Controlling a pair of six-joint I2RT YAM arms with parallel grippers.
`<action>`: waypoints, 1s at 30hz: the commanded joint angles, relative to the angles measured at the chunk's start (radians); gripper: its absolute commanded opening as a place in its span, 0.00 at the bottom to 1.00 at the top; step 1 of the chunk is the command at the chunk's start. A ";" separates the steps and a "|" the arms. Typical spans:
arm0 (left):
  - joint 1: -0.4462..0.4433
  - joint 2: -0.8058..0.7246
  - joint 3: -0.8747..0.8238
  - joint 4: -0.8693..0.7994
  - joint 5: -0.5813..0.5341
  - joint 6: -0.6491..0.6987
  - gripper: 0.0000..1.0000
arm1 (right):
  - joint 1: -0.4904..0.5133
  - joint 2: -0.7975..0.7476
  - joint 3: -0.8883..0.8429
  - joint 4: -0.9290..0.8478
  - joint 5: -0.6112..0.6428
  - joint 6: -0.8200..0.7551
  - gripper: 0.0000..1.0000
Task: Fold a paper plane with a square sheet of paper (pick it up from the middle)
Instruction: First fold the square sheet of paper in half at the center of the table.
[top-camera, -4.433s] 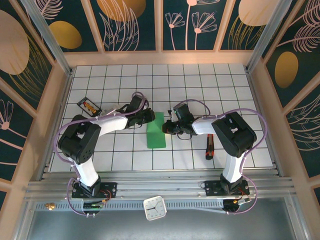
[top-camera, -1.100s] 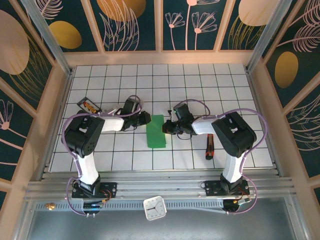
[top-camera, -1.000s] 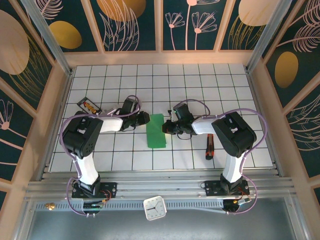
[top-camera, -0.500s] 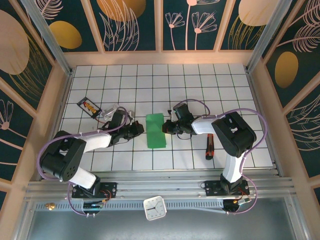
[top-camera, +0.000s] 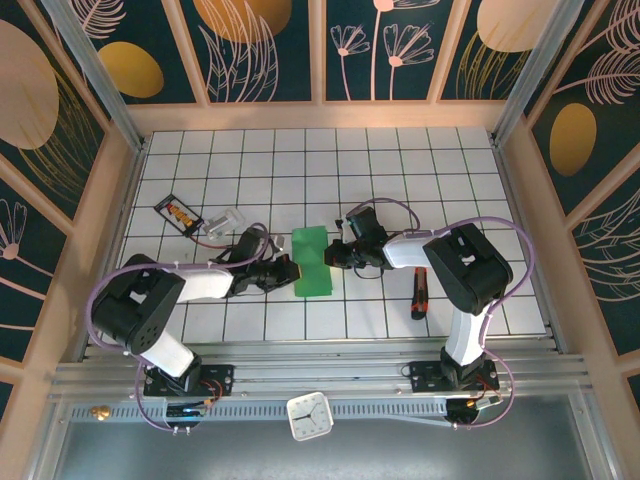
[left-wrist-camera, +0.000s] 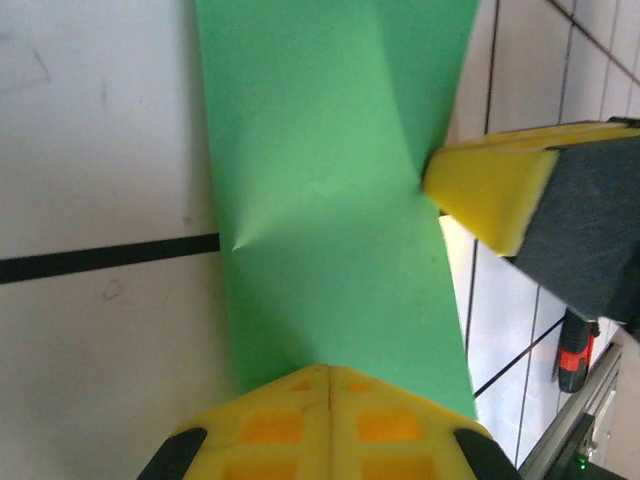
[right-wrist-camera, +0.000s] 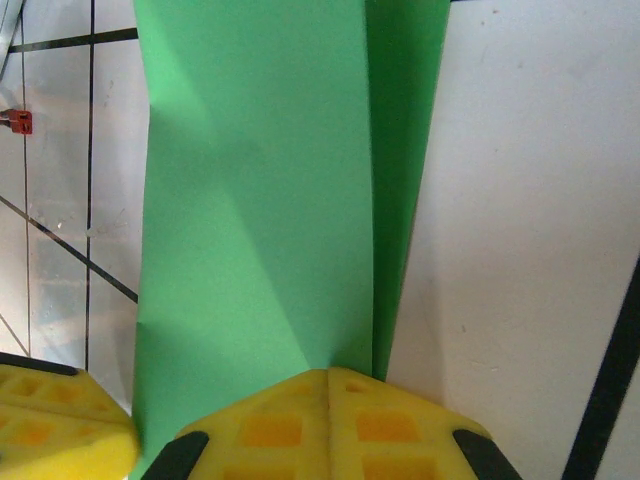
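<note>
square sheet of paper (left-wrist-camera: 330, 200) cut off at the wrist view's top edge, dark card (top-camera: 179, 213), possibly a packet, unreadable

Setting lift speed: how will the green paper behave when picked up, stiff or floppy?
Probably floppy: the green paper buckles into soft ridges where the right tool meets its edge. Likely very light, being a thin sheet. Its lengthwise folds may stiffen it slightly.

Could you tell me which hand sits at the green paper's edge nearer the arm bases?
The left hand, at the left edge of the green paper; the right hand sits at its right edge, farther away.
</note>
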 joint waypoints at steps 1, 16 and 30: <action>-0.005 0.027 -0.007 -0.012 0.011 0.011 0.00 | -0.006 0.090 -0.032 -0.152 0.201 -0.032 0.00; -0.005 0.010 0.022 -0.162 -0.021 0.099 0.03 | -0.005 0.088 -0.037 -0.153 0.206 -0.032 0.00; 0.012 0.029 0.127 -0.074 -0.027 0.023 0.03 | -0.006 0.086 -0.035 -0.149 0.203 -0.033 0.00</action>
